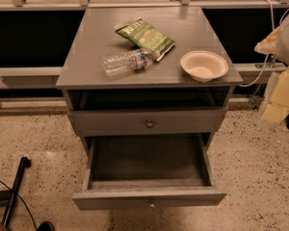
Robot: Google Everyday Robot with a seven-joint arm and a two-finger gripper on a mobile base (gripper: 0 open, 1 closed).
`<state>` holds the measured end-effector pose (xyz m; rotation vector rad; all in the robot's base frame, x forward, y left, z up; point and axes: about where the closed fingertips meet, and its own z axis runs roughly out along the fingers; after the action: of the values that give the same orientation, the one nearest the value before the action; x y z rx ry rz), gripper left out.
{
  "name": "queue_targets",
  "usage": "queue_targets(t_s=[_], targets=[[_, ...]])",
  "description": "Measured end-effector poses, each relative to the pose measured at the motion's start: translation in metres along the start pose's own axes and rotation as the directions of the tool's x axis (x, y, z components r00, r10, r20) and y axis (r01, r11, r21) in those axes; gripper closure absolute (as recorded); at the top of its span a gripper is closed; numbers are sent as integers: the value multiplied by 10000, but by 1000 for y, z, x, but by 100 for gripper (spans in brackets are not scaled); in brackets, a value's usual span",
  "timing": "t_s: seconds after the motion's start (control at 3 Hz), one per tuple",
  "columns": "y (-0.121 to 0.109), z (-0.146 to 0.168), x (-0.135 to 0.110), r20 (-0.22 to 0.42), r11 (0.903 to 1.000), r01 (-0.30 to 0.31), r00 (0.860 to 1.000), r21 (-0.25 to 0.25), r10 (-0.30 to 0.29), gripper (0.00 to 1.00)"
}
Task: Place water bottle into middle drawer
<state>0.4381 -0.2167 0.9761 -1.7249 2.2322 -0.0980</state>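
The water bottle [129,61] lies on its side on top of the grey cabinet, left of centre, with its white cap pointing right and touching the green snack bag [145,36]. The middle drawer [149,197] is pulled fully out below the cabinet; its inside shows nothing in it. My gripper [278,97] is a blurred pale-yellow and white shape at the right edge of the camera view, right of the cabinet, apart from the bottle and holding nothing that I can see.
A cream bowl [203,65] stands on the cabinet top [91,37] at the front right. The upper knobbed drawer [149,123] is closed, with an open slot above it. A black pole [14,189] lies on the speckled floor at the left. Cables hang at the right.
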Motion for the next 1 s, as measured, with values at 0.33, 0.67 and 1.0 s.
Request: queue_targets(t_s=[0.33, 0.67, 1.0], targets=[[0, 0, 0, 0, 10000, 0, 10000, 0, 0, 0], [-22, 12, -19, -26, 9980, 592, 9982, 220, -592, 0], [-68, 40, -68, -307, 9756, 2177, 9757, 294, -2168, 0]])
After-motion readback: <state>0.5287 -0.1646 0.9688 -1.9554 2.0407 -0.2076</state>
